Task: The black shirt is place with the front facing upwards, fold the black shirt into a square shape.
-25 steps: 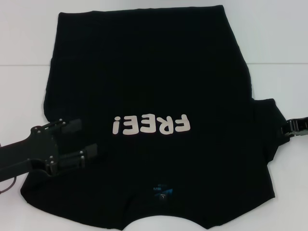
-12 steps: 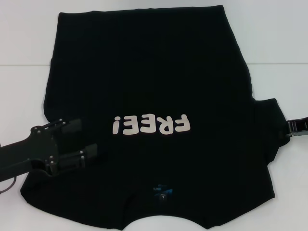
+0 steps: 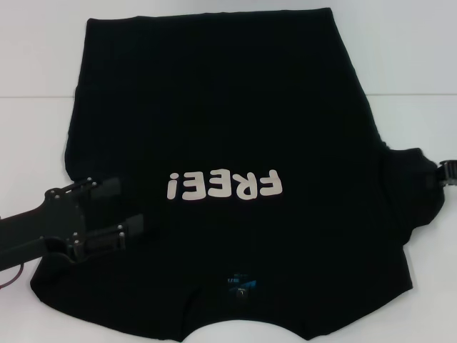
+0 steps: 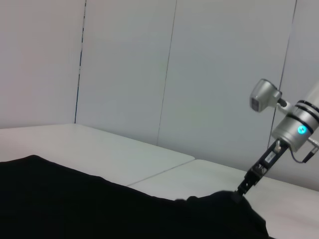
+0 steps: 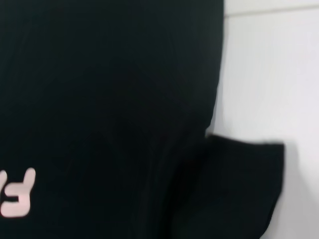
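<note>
The black shirt [image 3: 221, 107] lies spread front up on the white table [image 3: 36, 50], with pale "FREE!" lettering [image 3: 223, 186] and a small blue neck label [image 3: 239, 281] near the front edge. My left gripper [image 3: 131, 204] is open, its fingers apart over the shirt's left sleeve area. My right gripper [image 3: 447, 172] is at the far right edge, shut on the tip of the right sleeve [image 3: 410, 186], which bulges outwards. The left wrist view shows the right gripper [image 4: 243, 190] at the raised sleeve. The right wrist view shows the sleeve [image 5: 244, 184] on the table.
The shirt covers most of the table in front of me. A seam [image 3: 28, 96] runs across the tabletop at the left and right of the shirt. Bare white table [image 5: 269, 74] lies beyond the right sleeve. Pale wall panels [image 4: 149, 74] stand behind.
My right gripper moved in onto the right sleeve's edge, then drew right and up, pulling the sleeve outwards. The left arm has not moved.
</note>
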`<state>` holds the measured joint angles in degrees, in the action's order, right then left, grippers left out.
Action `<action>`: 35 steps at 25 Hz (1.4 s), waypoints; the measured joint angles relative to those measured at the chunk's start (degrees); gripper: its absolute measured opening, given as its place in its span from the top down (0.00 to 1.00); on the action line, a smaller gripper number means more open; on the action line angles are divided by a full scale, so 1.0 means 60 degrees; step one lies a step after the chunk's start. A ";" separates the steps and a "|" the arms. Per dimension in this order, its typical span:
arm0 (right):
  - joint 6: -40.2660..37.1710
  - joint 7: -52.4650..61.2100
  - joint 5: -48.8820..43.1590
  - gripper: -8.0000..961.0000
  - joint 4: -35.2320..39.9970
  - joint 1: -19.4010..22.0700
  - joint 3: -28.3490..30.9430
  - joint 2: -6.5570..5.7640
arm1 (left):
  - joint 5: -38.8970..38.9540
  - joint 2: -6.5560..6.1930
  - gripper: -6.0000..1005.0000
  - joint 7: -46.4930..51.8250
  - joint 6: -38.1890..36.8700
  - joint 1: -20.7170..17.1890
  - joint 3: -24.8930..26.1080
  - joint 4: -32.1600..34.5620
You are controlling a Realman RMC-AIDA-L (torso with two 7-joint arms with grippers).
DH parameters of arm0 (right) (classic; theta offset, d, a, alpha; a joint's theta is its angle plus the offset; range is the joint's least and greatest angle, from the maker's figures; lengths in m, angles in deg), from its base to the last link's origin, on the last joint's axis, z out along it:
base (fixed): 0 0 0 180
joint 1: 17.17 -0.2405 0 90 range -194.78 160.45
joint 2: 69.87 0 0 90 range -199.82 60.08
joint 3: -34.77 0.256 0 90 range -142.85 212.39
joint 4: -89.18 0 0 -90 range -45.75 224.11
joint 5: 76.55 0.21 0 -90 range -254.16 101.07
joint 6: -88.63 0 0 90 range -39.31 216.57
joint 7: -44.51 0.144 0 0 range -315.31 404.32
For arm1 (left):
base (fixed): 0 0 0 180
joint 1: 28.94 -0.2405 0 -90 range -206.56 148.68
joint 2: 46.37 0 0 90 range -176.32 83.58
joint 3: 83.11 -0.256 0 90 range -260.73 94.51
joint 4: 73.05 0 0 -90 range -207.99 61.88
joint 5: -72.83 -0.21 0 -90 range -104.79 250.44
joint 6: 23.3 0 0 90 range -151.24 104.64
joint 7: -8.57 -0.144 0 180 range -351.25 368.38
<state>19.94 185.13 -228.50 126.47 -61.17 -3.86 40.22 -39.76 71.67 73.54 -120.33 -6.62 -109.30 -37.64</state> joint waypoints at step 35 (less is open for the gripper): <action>-0.1453 -0.0008 0.0370 0.90 0.1154 -0.1279 -0.0959 0.0359 | 0.0000 0.0000 0.16 0.0026 0.0000 0.0044 -0.0017 0.0001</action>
<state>11.23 185.08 -226.28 133.40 -68.84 -9.62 42.37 -39.76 71.66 73.70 -120.33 -6.35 -109.40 -37.63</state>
